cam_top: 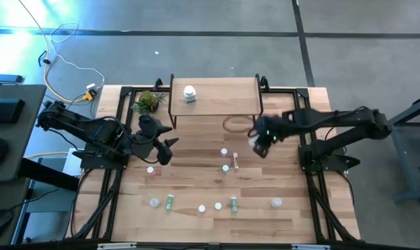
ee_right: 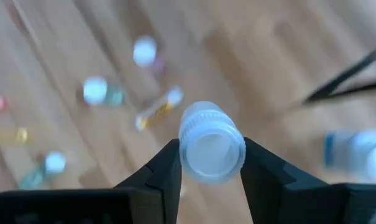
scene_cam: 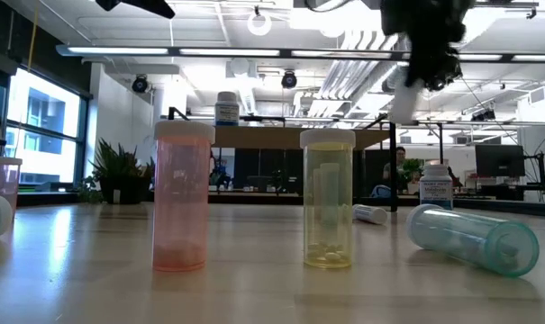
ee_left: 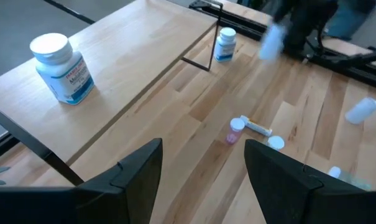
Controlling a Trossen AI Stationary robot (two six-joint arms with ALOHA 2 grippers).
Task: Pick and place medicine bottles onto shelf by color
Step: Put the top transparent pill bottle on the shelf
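Butcher-block table (cam_top: 293,222), open office behind it; you had the following before you.

Item: right gripper (ee_right: 210,163), raised above the table near the shelf's right legs, its jaws closed round a white-capped bottle (ee_right: 210,142), cap toward the wrist camera. The bottle was clear of the wood.

Item: left gripper (ee_left: 203,168), jaws apart, nothing in them, hovering left of centre, looking at the shelf.

Item: shelf (cam_top: 223,97), at the table's back edge, carrying one white jar with a blue label (cam_top: 189,93).

Handling note: you would have done well to lift high enough to clear the shelf edge and its black leg (ee_left: 214,38), then set the bottle upright beside the white jar, matching colour.

Nearby: another white bottle (ee_left: 225,44) standing by that leg; a pink vial (scene_cam: 179,194) and a yellow vial (scene_cam: 328,199) upright; small bottles scattered; a plant (cam_top: 148,101).
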